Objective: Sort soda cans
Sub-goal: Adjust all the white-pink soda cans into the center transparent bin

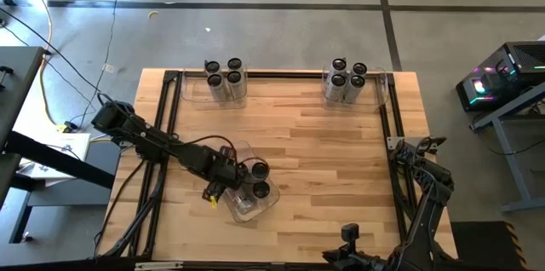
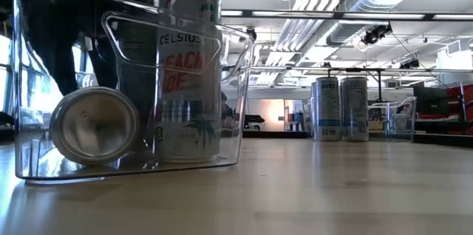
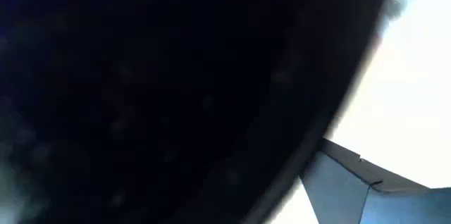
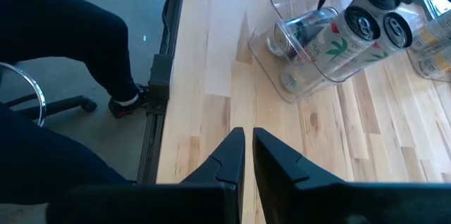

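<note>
Clear bin (image 2: 44, 80) closest, tipped can (image 2: 94, 125) inside, left hand (image 1: 228, 179) blocked, grip unclear, right hand (image 4: 244, 146) closed, empty.

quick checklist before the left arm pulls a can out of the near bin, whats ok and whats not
1. Left hand at the near bin: ok, it sits at the bin's left side by the cans.
2. Grip on a can: cannot tell, the left wrist view is blocked dark and the high view hides the fingers.
3. Cans in the near bin: not ok, the upright cans stand, but the tipped can lies on its side.
4. Far left bin: ok, four cans upright.
5. Far right bin: ok, four cans upright.
6. Right hand: ok, shut, parked at the table's near right edge, away from the bins.
</note>
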You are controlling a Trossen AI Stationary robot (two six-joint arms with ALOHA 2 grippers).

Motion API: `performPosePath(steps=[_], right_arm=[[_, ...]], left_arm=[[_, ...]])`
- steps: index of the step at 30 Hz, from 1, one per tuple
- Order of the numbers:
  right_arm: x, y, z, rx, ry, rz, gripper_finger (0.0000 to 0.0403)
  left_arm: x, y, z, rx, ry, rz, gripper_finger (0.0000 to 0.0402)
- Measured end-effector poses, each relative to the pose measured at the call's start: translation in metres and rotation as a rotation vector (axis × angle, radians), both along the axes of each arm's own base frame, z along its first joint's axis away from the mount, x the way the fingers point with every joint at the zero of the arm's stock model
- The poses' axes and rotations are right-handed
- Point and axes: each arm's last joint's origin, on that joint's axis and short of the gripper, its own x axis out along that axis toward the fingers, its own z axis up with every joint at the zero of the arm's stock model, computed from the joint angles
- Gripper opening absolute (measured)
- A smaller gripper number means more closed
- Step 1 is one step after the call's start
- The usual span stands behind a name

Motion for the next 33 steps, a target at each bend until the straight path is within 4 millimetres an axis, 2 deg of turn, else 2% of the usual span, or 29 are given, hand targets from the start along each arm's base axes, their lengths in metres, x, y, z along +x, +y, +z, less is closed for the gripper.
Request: performPosePath(steps=[4,8,15,27,33], right_arm=[[0.0,0.0,0.0,0.0,0.0,0.0,0.0024],[0.0,0.0,0.0,0.0,0.0,0.0,0.0024],[0.001,-0.001,0.0,-0.007,0.002,0.003,0.0024],[0.001,-0.001,0.0,-0.004,0.002,-0.001,0.0024],[0.001,-0.001,0.0,-0.002,0.001,-0.003,0.0024]], left_arm=[[0.0,-0.006,0.002,0.022,0.004,-0.171,0.0238],[-0.002,-0.006,0.003,0.036,0.016,-0.206,0.025],[0.0,-0.002,0.009,0.1,0.013,-0.123,0.026],[0.0,0.012,0.046,0.197,0.106,-0.004,0.026],[-0.01,0.006,0.066,0.261,0.124,0.042,0.0252]])
